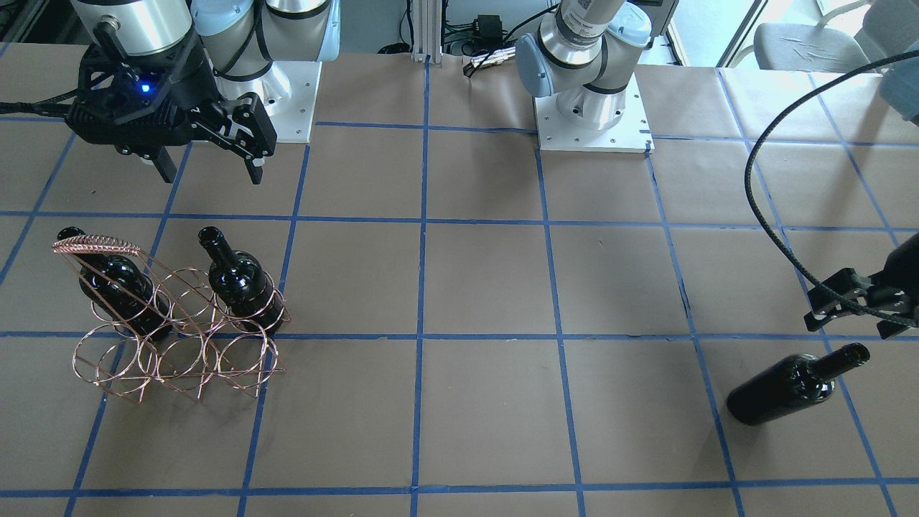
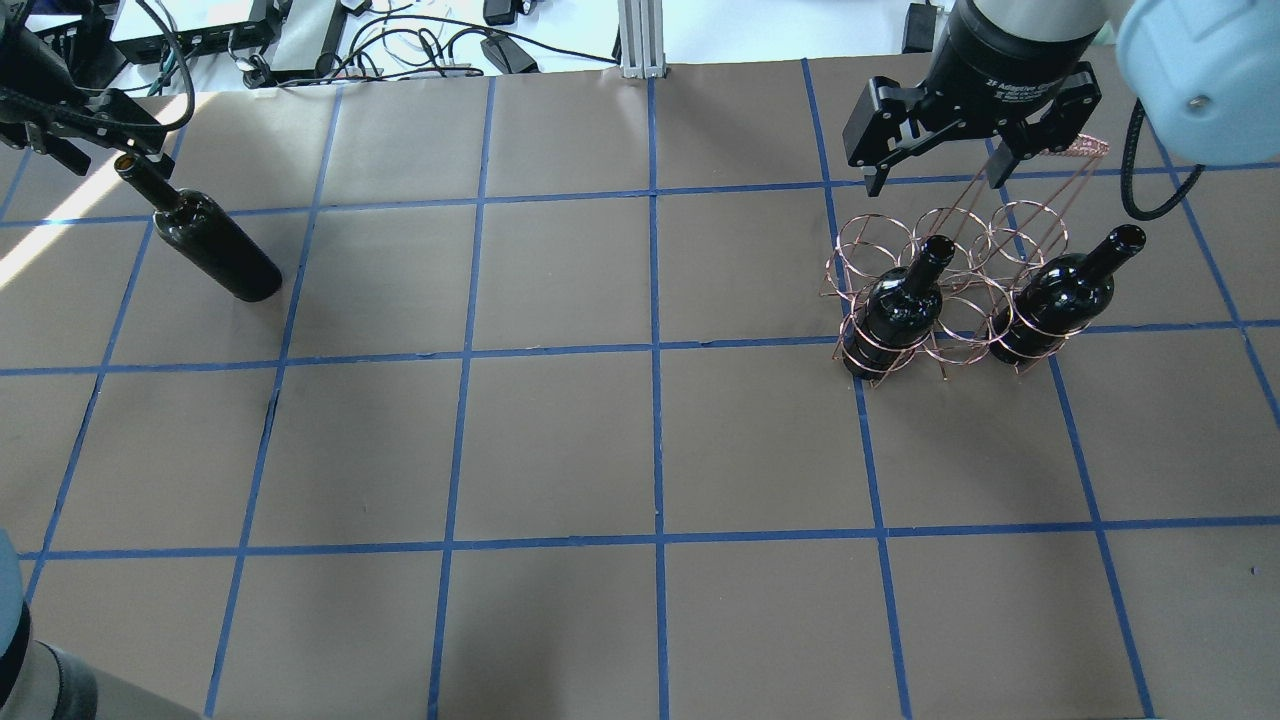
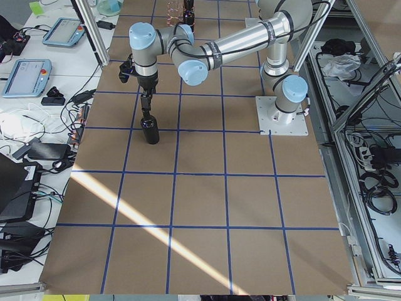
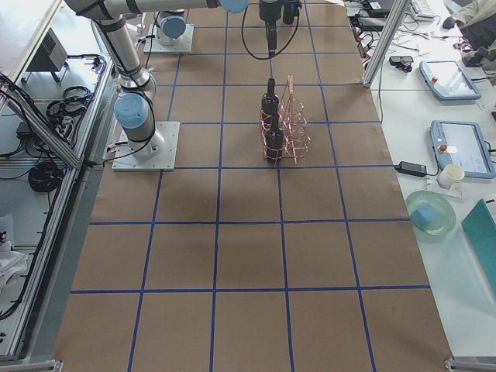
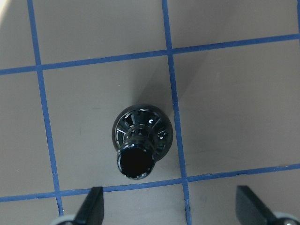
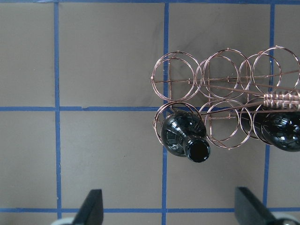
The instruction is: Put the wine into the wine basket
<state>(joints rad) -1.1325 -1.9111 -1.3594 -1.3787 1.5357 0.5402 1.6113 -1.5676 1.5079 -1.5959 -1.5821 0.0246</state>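
Observation:
A near-black wine bottle stands upright on the table, apart from the basket; it also shows in the overhead view and in the left wrist view. My left gripper is open and empty just above its mouth, and the mouth sits a little off the line between the fingers. The copper wire wine basket holds two more bottles in the row nearest the robot. My right gripper is open and empty, high above the basket's near side.
The basket's far row of three rings and the middle ring of its near row hold nothing. The basket's wrapped handle rises above the rings. Blue tape lines grid the brown table. Cables and boxes lie beyond the table's far edge.

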